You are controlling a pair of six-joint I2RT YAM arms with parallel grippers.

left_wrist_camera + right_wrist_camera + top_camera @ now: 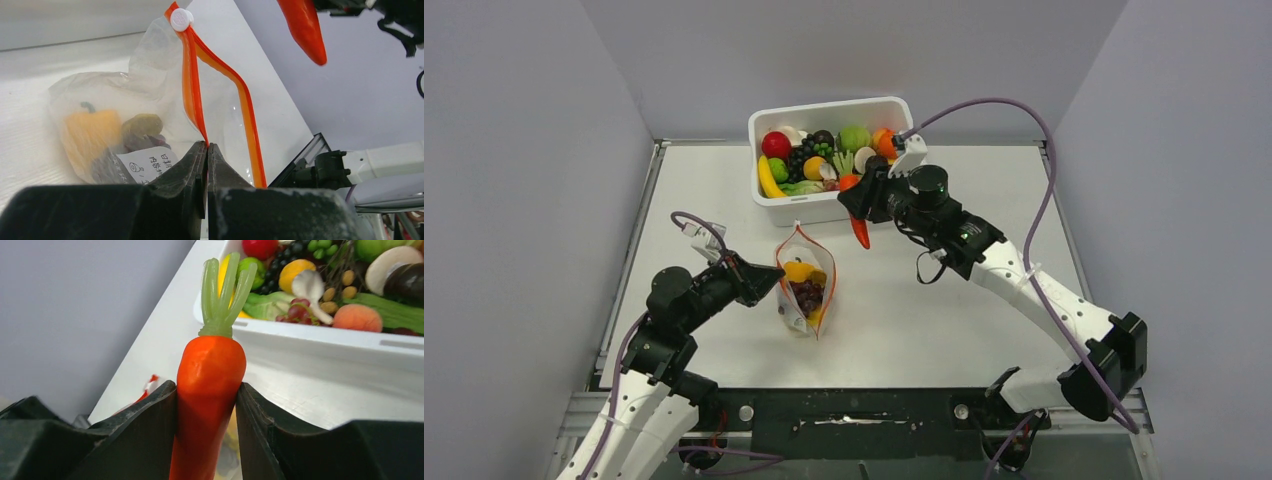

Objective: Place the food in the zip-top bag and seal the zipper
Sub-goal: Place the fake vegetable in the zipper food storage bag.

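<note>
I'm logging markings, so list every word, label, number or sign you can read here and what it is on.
Label on the bag: dark characters, apparently East Asian script, partly hidden and too blurred to quote.
Tub: no text visible.
Carrot: no text visible.
Elsewhere: nothing readable.

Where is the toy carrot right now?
Seen from above, the carrot hangs in the right gripper, just in front of the white tub, beyond the bag.

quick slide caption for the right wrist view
Right gripper clamps a toy carrot, its green top pointing toward the white tub of toy produce.
</note>
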